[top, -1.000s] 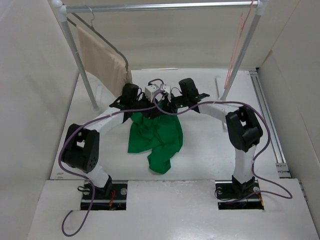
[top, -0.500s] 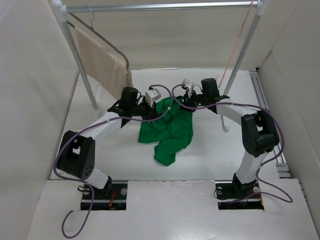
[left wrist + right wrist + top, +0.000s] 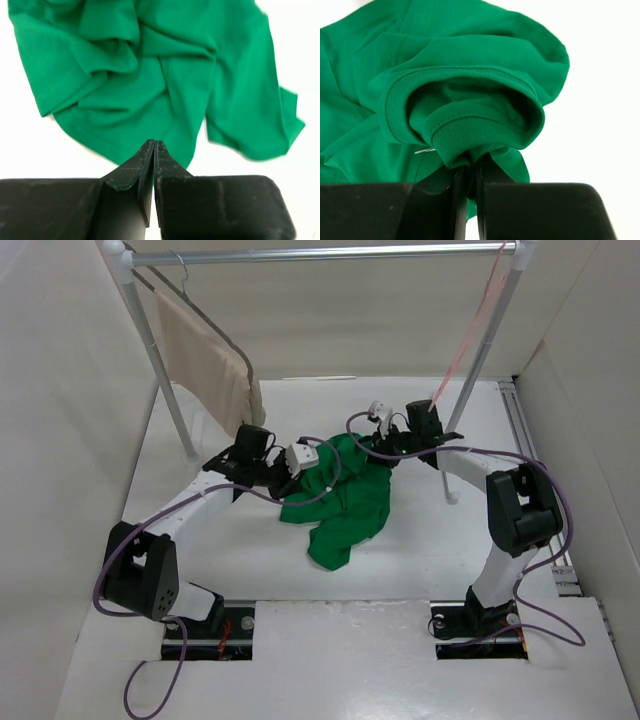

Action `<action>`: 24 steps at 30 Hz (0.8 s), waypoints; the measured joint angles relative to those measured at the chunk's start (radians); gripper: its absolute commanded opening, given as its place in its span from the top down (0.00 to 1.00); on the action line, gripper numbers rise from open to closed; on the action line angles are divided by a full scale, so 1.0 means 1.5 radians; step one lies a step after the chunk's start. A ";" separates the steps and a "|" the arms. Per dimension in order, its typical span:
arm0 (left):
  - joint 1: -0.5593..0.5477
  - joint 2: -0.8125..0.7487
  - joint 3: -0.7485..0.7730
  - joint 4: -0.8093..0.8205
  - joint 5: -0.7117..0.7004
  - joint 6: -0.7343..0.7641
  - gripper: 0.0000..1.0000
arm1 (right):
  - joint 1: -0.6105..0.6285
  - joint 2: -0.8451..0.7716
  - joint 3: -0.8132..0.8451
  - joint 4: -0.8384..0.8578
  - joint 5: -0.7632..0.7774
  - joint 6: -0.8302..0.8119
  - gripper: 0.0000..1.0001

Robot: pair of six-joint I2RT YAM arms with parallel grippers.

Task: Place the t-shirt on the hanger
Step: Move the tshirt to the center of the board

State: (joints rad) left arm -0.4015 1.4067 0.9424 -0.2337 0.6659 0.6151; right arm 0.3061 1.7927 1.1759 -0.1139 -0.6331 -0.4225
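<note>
The bright green t-shirt [image 3: 350,495] lies crumpled on the white table, its neck end lifted toward the right. My right gripper [image 3: 388,448] is shut on the ribbed collar [image 3: 470,132], with the small white tag [image 3: 424,150] just left of the fingers. My left gripper [image 3: 312,465] is shut and empty, at the shirt's left edge; in the left wrist view its tips [image 3: 154,146] hover over the cloth [image 3: 150,75]. The pale pink wire hanger [image 3: 468,335] hangs from the right end of the rail, behind the right gripper.
A white clothes rack [image 3: 320,254] spans the back; its right post [image 3: 485,340] stands next to the pink hanger. A grey hanger with beige cloth [image 3: 205,355] hangs at the left. White walls close in on both sides.
The right gripper pulled the t-shirt to the right and back toward the pink hanger. The left gripper, at the shirt's top edge before, has come off the cloth and drawn back left.
</note>
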 measured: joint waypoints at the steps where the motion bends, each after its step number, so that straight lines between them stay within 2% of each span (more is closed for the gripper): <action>1: 0.002 -0.006 -0.001 -0.017 0.000 0.025 1.00 | 0.003 0.000 0.000 -0.003 0.004 -0.002 1.00; 4: 0.008 -0.025 -0.009 -0.063 0.012 0.104 1.00 | 0.016 0.000 0.000 -0.014 0.015 -0.013 1.00; 5: 0.010 -0.029 -0.013 -0.071 0.015 0.118 0.95 | 0.022 0.000 0.001 -0.020 0.019 -0.020 1.00; 6: 0.011 -0.032 -0.016 -0.076 0.018 0.123 0.76 | 0.030 -0.002 0.001 -0.028 0.024 -0.029 1.00; 7: 0.011 -0.032 -0.017 -0.075 0.021 0.120 0.70 | 0.040 -0.006 0.001 -0.040 0.030 -0.038 1.00; 10: 0.014 -0.027 -0.017 -0.026 0.029 0.065 0.62 | 0.084 -0.034 0.001 -0.081 0.040 -0.073 1.00; 16: 0.059 0.025 0.031 0.143 0.082 -0.114 0.48 | 0.212 -0.128 0.033 -0.198 0.090 -0.154 1.00; 19: 0.071 0.029 0.049 0.179 0.133 -0.150 0.38 | 0.264 -0.159 0.040 -0.231 0.119 -0.173 1.00; 24: 0.044 0.036 0.063 0.190 0.202 -0.171 0.31 | 0.279 -0.166 0.039 -0.271 0.140 -0.194 1.00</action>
State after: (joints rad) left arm -0.3351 1.4609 1.0363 0.0513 0.9688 0.3584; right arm 0.7242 1.5440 1.2350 -0.5198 -0.4229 -0.7132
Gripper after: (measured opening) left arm 0.667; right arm 0.105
